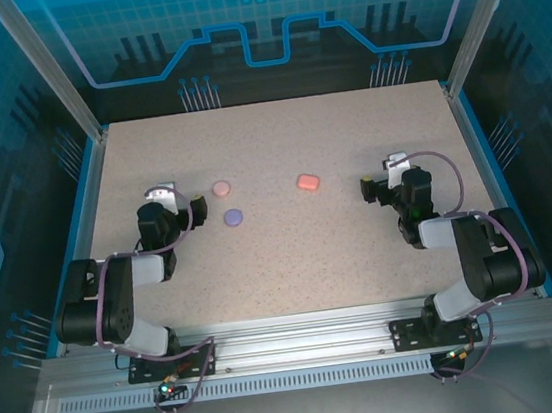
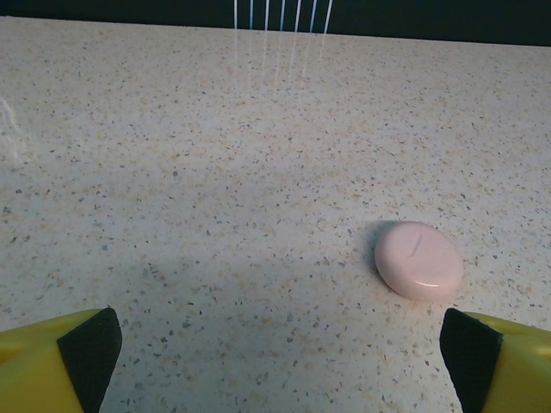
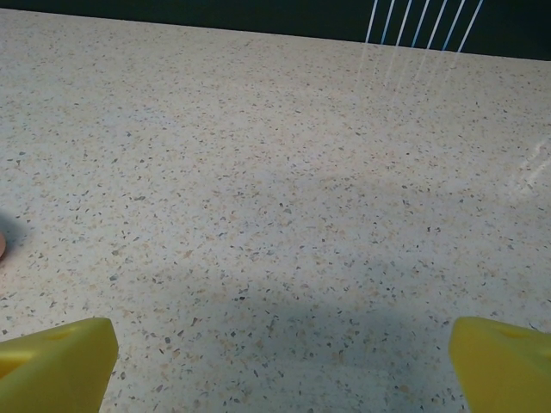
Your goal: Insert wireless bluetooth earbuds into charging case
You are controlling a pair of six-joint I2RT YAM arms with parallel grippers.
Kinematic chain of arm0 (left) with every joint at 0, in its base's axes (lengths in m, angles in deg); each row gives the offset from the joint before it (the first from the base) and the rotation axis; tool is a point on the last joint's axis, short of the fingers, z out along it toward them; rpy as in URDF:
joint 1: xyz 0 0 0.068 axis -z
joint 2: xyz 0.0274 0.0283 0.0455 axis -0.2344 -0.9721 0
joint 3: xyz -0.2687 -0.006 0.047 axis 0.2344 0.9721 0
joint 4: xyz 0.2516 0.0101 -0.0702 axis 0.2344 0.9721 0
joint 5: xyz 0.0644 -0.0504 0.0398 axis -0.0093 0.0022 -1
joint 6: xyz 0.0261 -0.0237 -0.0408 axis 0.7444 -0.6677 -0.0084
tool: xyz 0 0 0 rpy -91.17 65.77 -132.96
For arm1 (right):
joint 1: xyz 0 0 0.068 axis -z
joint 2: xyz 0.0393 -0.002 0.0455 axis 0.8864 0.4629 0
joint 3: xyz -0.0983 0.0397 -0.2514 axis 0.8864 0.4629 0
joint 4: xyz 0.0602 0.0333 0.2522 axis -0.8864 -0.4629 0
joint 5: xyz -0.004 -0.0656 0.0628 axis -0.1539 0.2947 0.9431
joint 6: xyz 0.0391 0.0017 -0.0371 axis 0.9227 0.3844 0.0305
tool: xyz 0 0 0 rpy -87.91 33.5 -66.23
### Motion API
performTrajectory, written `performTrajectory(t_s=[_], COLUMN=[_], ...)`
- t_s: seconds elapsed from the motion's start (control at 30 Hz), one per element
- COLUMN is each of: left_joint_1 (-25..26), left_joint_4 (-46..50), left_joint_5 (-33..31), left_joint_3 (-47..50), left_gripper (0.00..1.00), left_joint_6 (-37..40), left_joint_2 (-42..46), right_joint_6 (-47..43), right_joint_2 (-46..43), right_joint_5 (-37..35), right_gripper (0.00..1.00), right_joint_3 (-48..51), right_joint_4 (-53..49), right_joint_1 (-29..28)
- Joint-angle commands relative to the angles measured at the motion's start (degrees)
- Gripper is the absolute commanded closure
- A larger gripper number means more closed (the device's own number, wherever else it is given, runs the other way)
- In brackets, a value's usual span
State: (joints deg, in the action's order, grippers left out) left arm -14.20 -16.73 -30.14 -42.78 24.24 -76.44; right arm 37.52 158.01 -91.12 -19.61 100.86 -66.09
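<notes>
Lying on the speckled beige worktop [image 1: 293,265] are three pebble-like charging cases: a pale pink round case [image 1: 220,188], a purple round case [image 1: 233,216] and a coral-red rounded-square case [image 1: 307,181]. All three lids are seen shut, so whether any wireless bluetooth earbuds are held inside cannot be told.

The left hand [image 2: 280,353] is spread wide and nothing is pinched. In the overhead view the pink case is found at about 3 o'clock from it, near but apart, and the purple case at about 4 o'clock. The right hand [image 3: 280,361] is likewise spread and empty, with the coral-red case well apart at 9 o'clock.

The left arm is judged the nearer to a case. No long axis is offered by the round pink case, so a shift toward 3 o'clock is judged to be what the coming approach turns on.
</notes>
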Motion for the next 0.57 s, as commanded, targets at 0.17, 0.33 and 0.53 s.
performTrajectory(t_s=[0.17, 0.33, 0.53], left_joint_1=[-0.4, -0.3, -0.3], left_joint_4=[0.4, 0.4, 0.4], left_joint_5=[1.6, 1.6, 1.5], left_joint_3=[-0.4, -0.4, -0.4], left_gripper=[0.01, 0.01, 0.01], left_joint_6=[-0.8, -0.8, -0.8], left_joint_2=[-0.3, -0.4, -0.3], right_joint_6=[-0.4, -0.5, -0.8], right_joint_2=[0.4, 0.6, 0.5], right_joint_5=[0.1, 1.7, 2.0], right_gripper=[0.0, 0.0, 0.0], right_joint_3=[-0.4, -1.0, -0.7], right_joint_4=[0.0, -0.7, -0.4], right_joint_1=[-0.4, 0.0, 0.0])
